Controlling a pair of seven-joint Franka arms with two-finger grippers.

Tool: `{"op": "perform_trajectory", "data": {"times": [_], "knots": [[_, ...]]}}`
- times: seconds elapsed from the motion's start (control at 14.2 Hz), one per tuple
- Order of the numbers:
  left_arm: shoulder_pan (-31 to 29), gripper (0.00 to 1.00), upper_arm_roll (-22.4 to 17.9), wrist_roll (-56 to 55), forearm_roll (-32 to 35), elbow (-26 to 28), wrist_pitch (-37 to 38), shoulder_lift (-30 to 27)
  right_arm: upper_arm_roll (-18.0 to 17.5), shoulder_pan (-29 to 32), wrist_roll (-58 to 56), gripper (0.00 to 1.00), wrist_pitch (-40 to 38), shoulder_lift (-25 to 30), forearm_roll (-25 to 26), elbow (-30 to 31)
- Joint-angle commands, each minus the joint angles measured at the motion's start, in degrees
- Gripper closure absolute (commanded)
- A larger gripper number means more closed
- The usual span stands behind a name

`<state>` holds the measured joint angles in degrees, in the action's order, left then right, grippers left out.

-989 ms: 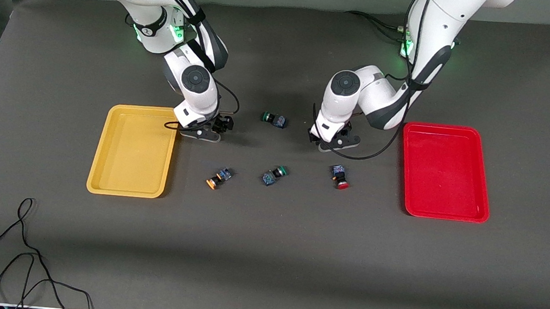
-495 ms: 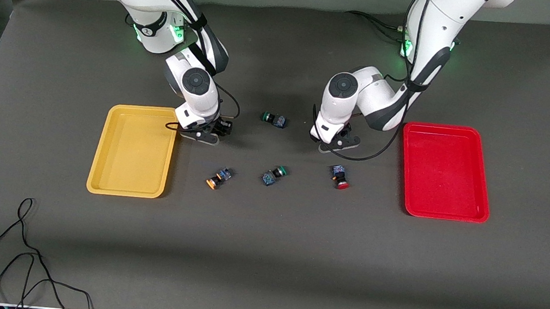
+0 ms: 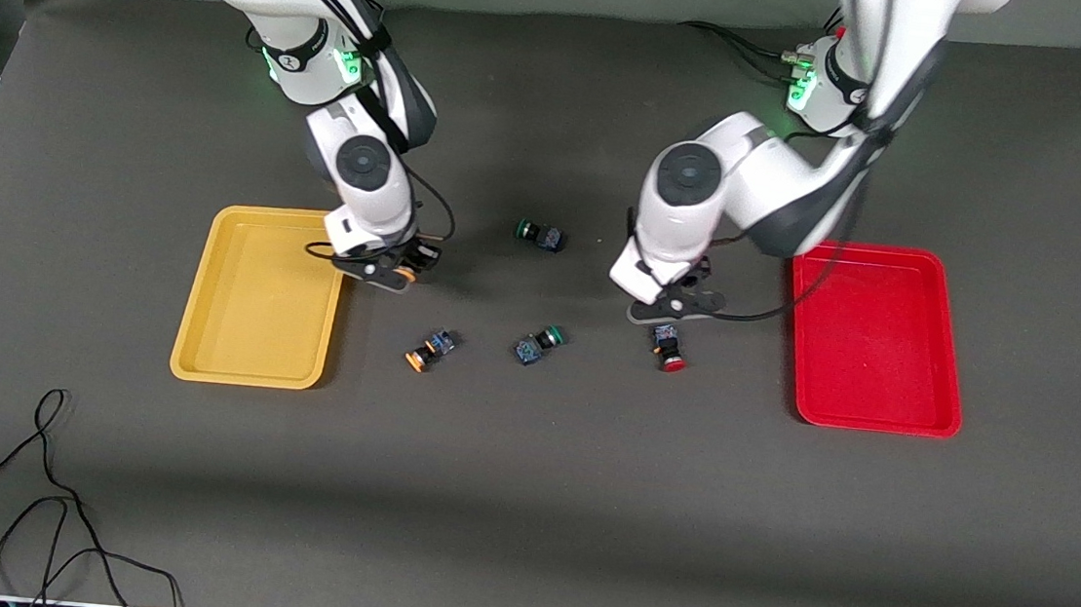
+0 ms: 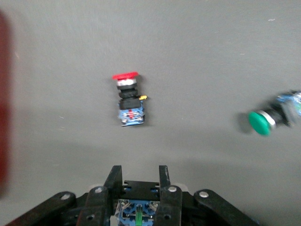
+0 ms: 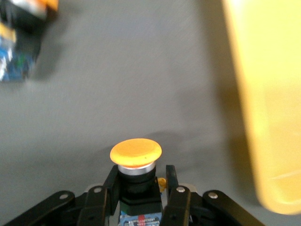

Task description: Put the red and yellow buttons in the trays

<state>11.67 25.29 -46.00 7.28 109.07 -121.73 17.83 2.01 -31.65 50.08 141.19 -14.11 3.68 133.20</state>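
**Left tool up off bench, each tool w/ a button**

Since a sec ago left arm has lifted and both have shifted: right tool point(image 3: 385, 273) has moved toward the yellow tray point(image 3: 252, 357), left tool point(image 3: 669, 307) has swung to hang over the red button on the bench point(image 3: 588, 359).

Right tool: clamped on a yellow button point(image 5: 136, 157), cap pointing out past the fingertips, body pinched btwn them. It sits just beside the yellow tray's rim at that tray's inner edge; the drop is a short sideways carry over the rim, judged.

Left tool: closed on a blue-bodied switch point(image 4: 138, 210); cap colour not visible. Red tray point(image 3: 869, 410) lies toward the left arm's end, well apart from the tool, so a longer carry, judged.

Still on bench, rel. to yellow tray: second yellow button point(image 3: 429, 350) near its inner edge, nearer front cam than the right tool, right arm closest. Two green buttons point(image 3: 538, 342) point(image 3: 539, 235) lie btwn the trays.
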Motion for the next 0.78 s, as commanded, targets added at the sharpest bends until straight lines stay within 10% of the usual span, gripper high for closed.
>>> {"op": "perform_trajectory", "data": {"times": [0.0,0.28,0.71], "knots": [[-7.8,0.82,0.5,17.5,-5.9,-0.6,7.3,-5.6,4.5,4.8,-8.9,0.91,-8.5,9.1,0.5,0.4],[-18.9,0.83,0.1,30.1,-6.1,0.5,13.4,-9.4,17.5,4.7,-20.1,0.91,-9.8,9.6,0.3,0.9],[-30.2,0.83,-0.1,39.6,1.5,15.4,-6.8,-8.3,19.1,6.7,-20.6,0.88,-6.4,0.6,-15.5,1.8]]}}
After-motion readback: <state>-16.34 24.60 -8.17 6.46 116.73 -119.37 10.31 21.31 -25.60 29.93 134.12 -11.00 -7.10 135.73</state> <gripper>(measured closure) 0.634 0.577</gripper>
